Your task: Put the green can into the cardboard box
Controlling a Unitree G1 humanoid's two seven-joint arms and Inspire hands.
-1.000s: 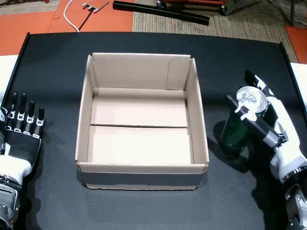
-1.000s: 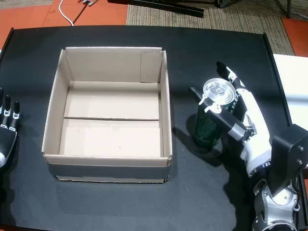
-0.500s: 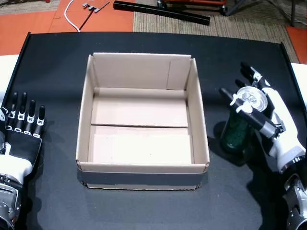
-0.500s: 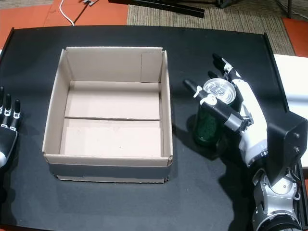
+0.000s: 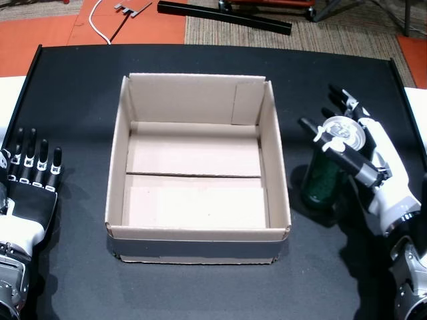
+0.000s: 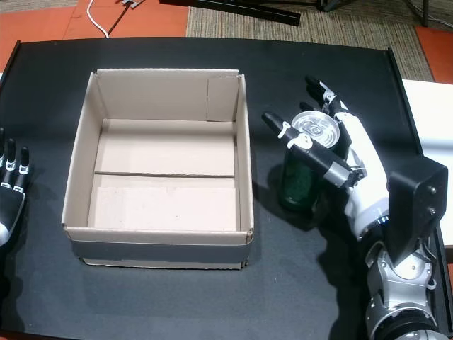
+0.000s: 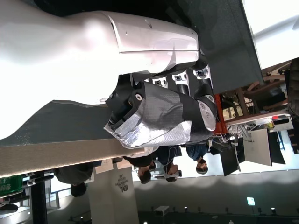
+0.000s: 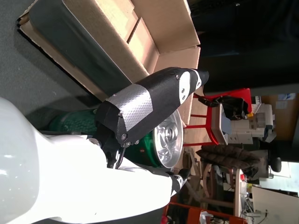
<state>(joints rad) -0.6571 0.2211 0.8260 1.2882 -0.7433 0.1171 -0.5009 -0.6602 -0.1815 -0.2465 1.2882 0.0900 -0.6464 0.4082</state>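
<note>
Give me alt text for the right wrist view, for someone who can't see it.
The picture is turned on its side: the right hand, white with a black thumb, is around an upright green can with its silver top showing. Beyond it, the open cardboard box sits on the black table, with room clutter behind.

Head cams overhead — wrist cams close

Right hand (image 6: 338, 152): white shell, black fingers, white knuckle caps. Left hand (image 5: 30, 180): same scheme.
</note>
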